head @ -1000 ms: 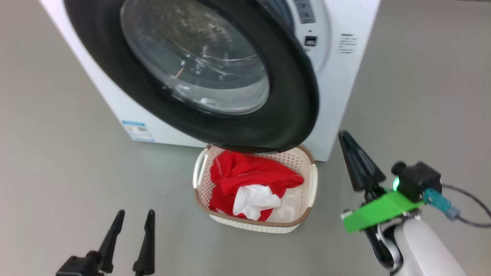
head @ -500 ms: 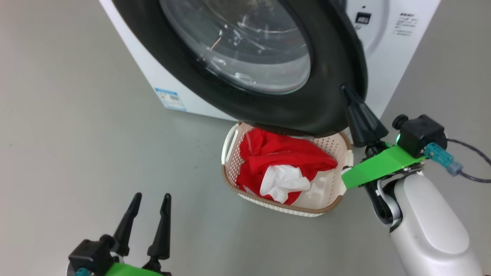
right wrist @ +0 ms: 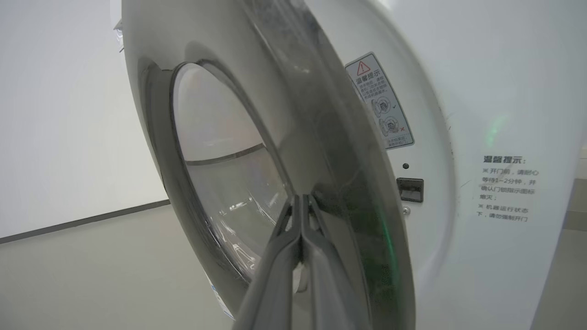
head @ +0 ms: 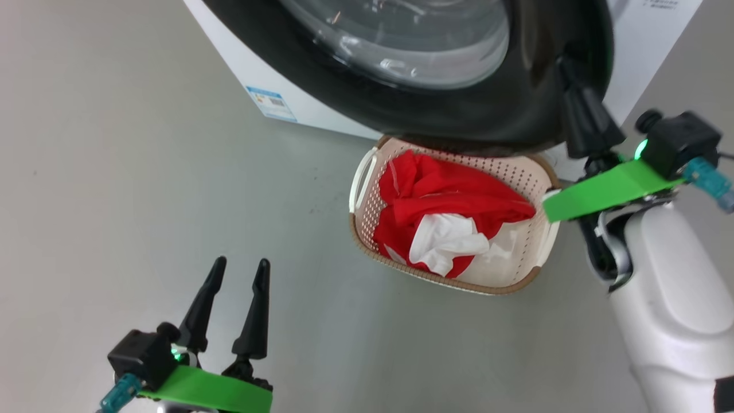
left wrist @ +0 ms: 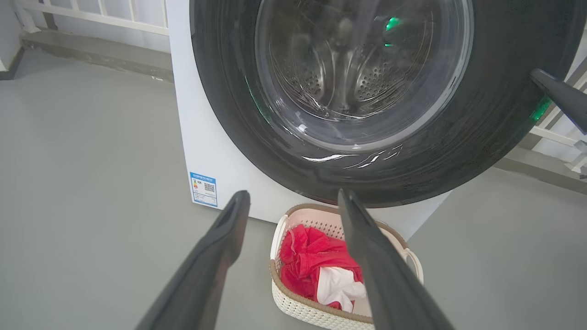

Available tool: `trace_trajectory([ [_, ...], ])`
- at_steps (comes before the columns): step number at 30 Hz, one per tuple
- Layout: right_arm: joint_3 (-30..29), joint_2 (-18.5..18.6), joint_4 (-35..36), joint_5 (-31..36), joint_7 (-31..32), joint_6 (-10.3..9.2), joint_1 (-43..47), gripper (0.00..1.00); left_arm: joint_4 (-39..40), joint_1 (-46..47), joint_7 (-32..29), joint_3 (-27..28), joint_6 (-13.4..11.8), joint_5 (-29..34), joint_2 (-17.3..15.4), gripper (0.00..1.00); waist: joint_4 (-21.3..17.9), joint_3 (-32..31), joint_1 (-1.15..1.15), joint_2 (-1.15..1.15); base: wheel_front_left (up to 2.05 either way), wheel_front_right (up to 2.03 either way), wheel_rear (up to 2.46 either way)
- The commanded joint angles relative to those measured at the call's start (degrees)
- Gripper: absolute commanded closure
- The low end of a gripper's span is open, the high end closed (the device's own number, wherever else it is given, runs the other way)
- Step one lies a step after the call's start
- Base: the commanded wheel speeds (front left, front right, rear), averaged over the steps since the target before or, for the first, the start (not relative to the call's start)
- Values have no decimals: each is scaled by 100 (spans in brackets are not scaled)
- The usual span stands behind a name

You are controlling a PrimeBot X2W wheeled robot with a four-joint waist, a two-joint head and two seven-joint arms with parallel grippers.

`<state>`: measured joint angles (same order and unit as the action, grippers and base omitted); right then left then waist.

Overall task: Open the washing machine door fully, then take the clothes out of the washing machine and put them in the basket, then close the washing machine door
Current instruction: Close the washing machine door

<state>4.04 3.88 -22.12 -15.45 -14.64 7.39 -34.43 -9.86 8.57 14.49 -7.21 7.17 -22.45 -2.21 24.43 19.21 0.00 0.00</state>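
The washing machine door (head: 516,109), black-rimmed with a glass bowl, stands partly open from the white washing machine (head: 648,51) and hangs over the basket's far end. My right gripper (head: 567,63) is shut, with nothing between its fingers. Its tip rests against the rim's outer face at the door's right edge, as the right wrist view shows (right wrist: 300,197). The cream basket (head: 367,252) sits on the floor with the red and white clothes (head: 447,195) inside. My left gripper (head: 241,264) stands open over the floor left of the basket, its fingers apart (left wrist: 293,197).
Grey floor lies all round the machine. A blue sticker (head: 272,103) marks the machine's lower front. White railings (left wrist: 91,18) run behind it on both sides. The door latch slot (right wrist: 409,189) and warning labels are on the front panel.
The head view has shifted. My right gripper has moved across from beside the basket to the door's right rim, staying shut. The left gripper stays open.
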Motion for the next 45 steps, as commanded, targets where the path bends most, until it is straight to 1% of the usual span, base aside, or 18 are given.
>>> trace_trajectory([
  [1, 31, -33, 118, 82, -36, 10, -182, 100, 152, 138, 51, 175, 32, -47, -68, 0, 66, 133, 0, 0, 0, 0, 0],
  [9, -291, 103, -5, 173, -36, 10, -790, 100, 145, 384, 51, -44, 32, -262, -67, 0, 233, 516, 0, 0, 0, 0, 0],
  [21, -635, 54, -24, 146, -36, 10, -1385, 100, 135, 521, 51, -84, 32, -392, -67, 0, 268, 753, 0, 0, 0, 0, 0],
  [25, -657, 41, -44, 171, -36, 10, -1500, 100, 111, 570, 51, -135, 32, -409, -67, 0, 282, 791, 0, 0, 0, 0, 0],
  [30, -552, 54, -107, 164, -36, 10, -1525, 100, 87, 605, 51, -181, 32, -423, -67, 0, 294, 765, 0, 0, 0, 0, 0],
  [35, -408, 35, -108, 109, -36, 10, -1301, 100, 58, 583, 51, -152, 32, -397, -67, 0, 254, 660, 0, 0, 0, 0, 0],
  [41, -105, 24, -101, -3, -36, 10, -730, 100, -18, 481, 51, -45, 32, -272, -67, 0, 115, 367, 0, 0, 0, 0, 0],
  [42, -70, 22, -80, -24, -36, 10, -621, 96, -43, 464, 51, -22, 32, -245, -67, 0, 88, 313, 0, 0, 0, 0, 0],
  [43, -29, 19, -67, -48, -36, 10, -507, 67, -69, 446, 51, 2, 32, -219, -67, 0, 58, 261, 0, 0, 0, 0, 0],
  [44, 56, 24, -71, -56, -36, 10, -393, 53, -91, 428, 51, 22, 32, -189, -67, 0, 30, 209, 0, 0, 0, 0, 0],
  [45, 112, 31, -59, -71, -36, 10, -283, 28, -107, 409, 51, 38, 32, -156, -67, 0, 5, 157, 0, 0, 0, 0, 0],
])
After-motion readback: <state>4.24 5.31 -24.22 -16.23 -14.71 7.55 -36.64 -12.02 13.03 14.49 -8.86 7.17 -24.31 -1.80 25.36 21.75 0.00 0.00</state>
